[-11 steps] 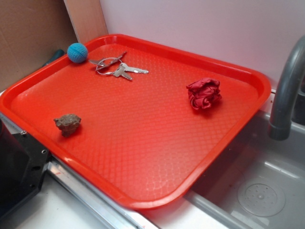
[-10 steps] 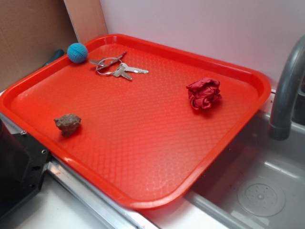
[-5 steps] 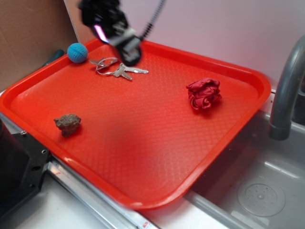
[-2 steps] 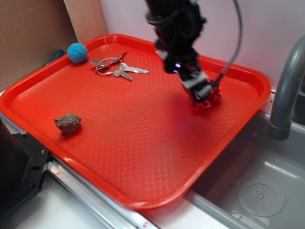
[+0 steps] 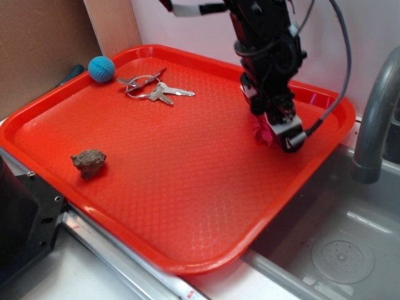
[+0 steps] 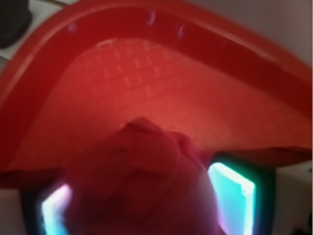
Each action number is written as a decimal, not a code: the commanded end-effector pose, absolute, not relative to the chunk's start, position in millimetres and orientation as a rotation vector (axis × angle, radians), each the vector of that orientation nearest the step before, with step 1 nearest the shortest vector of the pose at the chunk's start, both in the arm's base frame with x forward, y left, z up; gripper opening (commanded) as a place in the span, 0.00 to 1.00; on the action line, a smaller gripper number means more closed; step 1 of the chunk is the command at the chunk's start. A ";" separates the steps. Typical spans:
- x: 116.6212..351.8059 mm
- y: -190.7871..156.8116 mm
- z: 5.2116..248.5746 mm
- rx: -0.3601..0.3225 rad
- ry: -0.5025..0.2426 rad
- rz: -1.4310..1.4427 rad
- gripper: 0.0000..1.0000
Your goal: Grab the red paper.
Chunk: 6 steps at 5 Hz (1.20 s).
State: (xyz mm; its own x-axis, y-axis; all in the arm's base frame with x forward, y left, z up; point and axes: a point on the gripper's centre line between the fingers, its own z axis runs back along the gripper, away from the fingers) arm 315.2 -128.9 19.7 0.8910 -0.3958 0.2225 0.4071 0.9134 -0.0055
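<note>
The red paper (image 5: 259,132) lies at the right side of the orange-red tray (image 5: 156,181). In the exterior view my gripper (image 5: 279,132) has come down over it and hides most of it; only a sliver shows at its left. In the wrist view the wrinkled dark red wad (image 6: 139,171) fills the space between my two glowing fingers (image 6: 234,196). My gripper (image 6: 142,200) is open around the wad, one finger on each side. A thin gap shows at the right finger.
A brown lumpy rock-like thing (image 5: 88,162) lies at the tray's front left. A blue knitted ball (image 5: 101,69) and a bunch of keys (image 5: 153,89) lie at the back left. A grey tap (image 5: 375,119) and a sink (image 5: 337,250) are to the right, just past the tray's rim.
My arm came in from the back left, crossed the tray and dropped onto the red paper. The paper now sits between my fingers. Nothing else moved.
</note>
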 end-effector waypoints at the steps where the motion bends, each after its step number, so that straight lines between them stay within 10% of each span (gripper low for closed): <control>1: 317.4 -122.5 45.1 -0.044 -0.205 -0.377 0.00; 5: 180.3 11.6 242.3 -0.039 -0.121 0.282 0.00; 6: 176.3 17.3 243.4 -0.025 -0.144 0.303 0.00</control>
